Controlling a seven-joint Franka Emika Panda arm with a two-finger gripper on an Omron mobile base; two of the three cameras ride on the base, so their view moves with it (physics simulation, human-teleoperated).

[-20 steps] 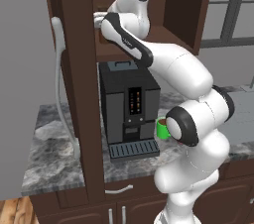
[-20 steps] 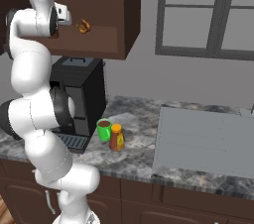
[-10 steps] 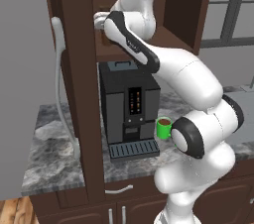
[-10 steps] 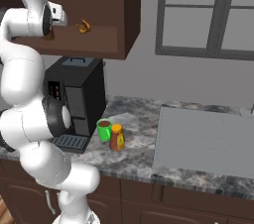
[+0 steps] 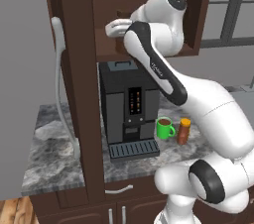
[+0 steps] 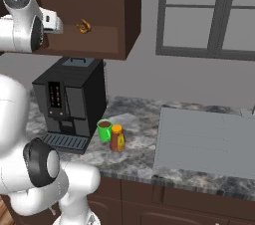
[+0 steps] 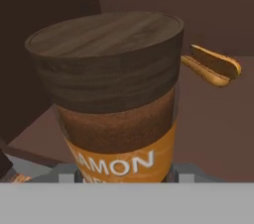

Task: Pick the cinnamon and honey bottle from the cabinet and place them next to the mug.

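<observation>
— While the claw (image 5: 118,26) sits inside the cabinet (image 5: 79,69), what's w/ the cinnamon (image 7: 111,99)?
— Upright, long axis vertical, wood lid up, clamped between the fingers, right in front of cam.
— Arm pose?
— Reaching up & back, wrist bent into shelf.
— Rest?
— Tan piece (image 7: 213,67) just beyond jar; honey bottle (image 6: 117,138) beside mug (image 6: 104,130), well below claw.

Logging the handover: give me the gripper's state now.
Gripper: shut on the cinnamon, inside the cabinet.
</observation>
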